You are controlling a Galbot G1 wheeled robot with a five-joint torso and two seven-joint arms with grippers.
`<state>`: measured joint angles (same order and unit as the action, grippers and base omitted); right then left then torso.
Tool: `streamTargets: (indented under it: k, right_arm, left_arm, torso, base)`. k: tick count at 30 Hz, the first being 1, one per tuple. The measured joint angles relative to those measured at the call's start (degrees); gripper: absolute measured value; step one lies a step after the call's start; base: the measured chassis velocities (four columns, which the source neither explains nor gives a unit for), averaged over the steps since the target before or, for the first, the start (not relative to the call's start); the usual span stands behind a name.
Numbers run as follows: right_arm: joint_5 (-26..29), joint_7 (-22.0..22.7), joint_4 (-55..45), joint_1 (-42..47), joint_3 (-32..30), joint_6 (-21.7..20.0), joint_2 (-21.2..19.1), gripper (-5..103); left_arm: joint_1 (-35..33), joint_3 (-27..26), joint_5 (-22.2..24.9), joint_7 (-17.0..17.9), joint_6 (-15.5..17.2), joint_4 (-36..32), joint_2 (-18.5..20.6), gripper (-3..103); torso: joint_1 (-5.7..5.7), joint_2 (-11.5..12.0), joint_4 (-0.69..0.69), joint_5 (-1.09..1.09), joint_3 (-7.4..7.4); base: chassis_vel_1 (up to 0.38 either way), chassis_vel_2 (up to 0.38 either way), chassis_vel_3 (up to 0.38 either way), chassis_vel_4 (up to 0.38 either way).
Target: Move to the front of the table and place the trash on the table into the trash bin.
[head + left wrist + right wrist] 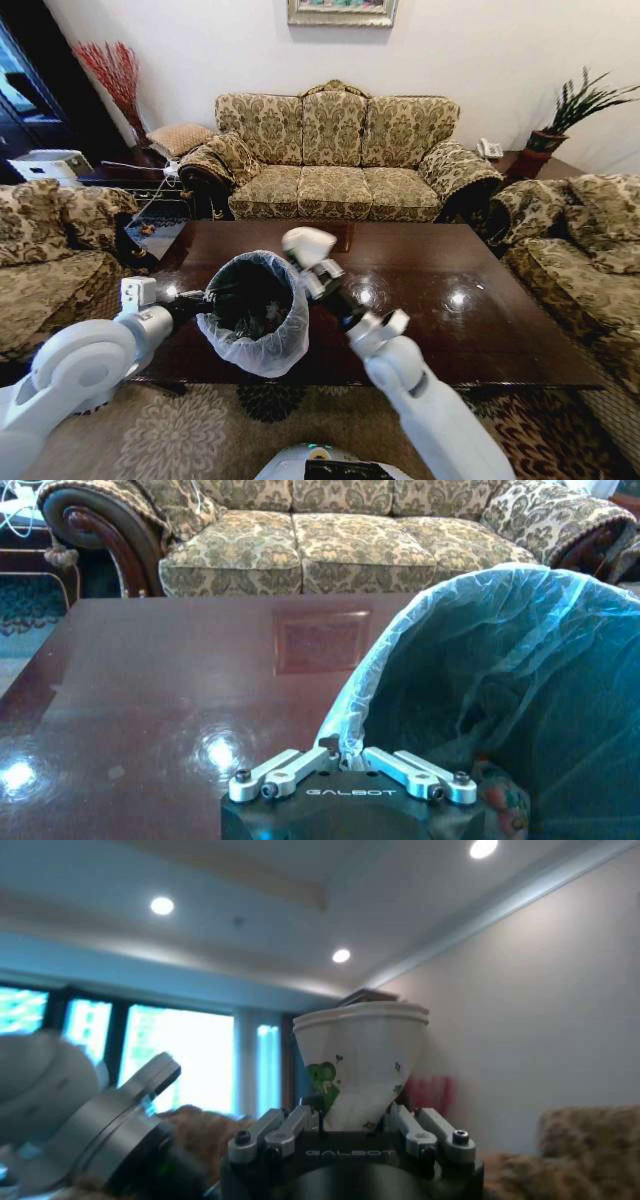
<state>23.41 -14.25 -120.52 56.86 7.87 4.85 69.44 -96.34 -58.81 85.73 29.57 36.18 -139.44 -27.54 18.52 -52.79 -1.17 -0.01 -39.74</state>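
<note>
While L gripper (343, 759) pinches trash bin (252, 310) rim, R gripper (350, 1121), marked GALBOT, clamps white cup (362, 1061).

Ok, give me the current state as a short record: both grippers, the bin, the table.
left gripper: shut on the rim of the trash bin, holding it at the table's near edge
right gripper: shut on a white paper cup, raised beside the bin's rim
trash bin: lined with a white plastic bag, open, some trash already inside
table: dark glossy top, sofa behind it
</note>
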Motion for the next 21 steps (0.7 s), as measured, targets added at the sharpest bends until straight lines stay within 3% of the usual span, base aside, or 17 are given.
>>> streamTargets:
  k: [3, 6, 15, 18, 21]
  right_arm:
    - [-2.8, -0.5, 1.6, -0.6, 1.9, 0.0, 0.4, 20]
    - [-4.0, -0.9, 2.2, -0.5, 2.4, 0.1, 0.4, 24]
    - [-4.2, -1.1, 1.8, 0.0, 2.0, 0.3, 0.4, 62]
    - [-4.1, -1.1, 1.5, 0.1, 2.0, 0.3, 0.3, 68]
    - [-2.8, -1.2, 0.0, 0.5, 1.6, 0.6, 0.3, 84]
  left_arm:
    - [-0.1, 0.0, -0.1, 0.0, 0.0, -0.3, -0.4, 0]
    - [-0.1, 0.0, -0.1, 0.1, 0.0, -0.5, -0.6, 0]
    - [-0.3, -0.1, -0.2, 0.2, 0.0, -1.1, -1.0, 0]
    - [-0.4, -0.3, -0.2, 0.2, 0.0, -1.2, -1.0, 0]
    - [-0.7, -0.6, -0.2, 0.4, 0.0, -1.5, -1.4, 0]
  torso:
    - [0.00, 0.0, 0.00, 0.01, 0.00]
    - [0.00, 0.0, 0.00, 0.00, 0.00]
    - [0.00, 0.0, 0.01, 0.01, 0.00]
    - [0.01, 0.0, 0.00, 0.01, 0.00]
    - [0.01, 0.0, 0.01, 0.01, 0.00]
  base:
    - [0.000, 0.000, 0.000, 0.000]
    - [0.000, 0.000, 0.000, 0.000]
    - [0.000, 0.000, 0.000, 0.000]
    - [0.000, 0.000, 0.000, 0.000]
    - [0.000, 0.000, 0.000, 0.000]
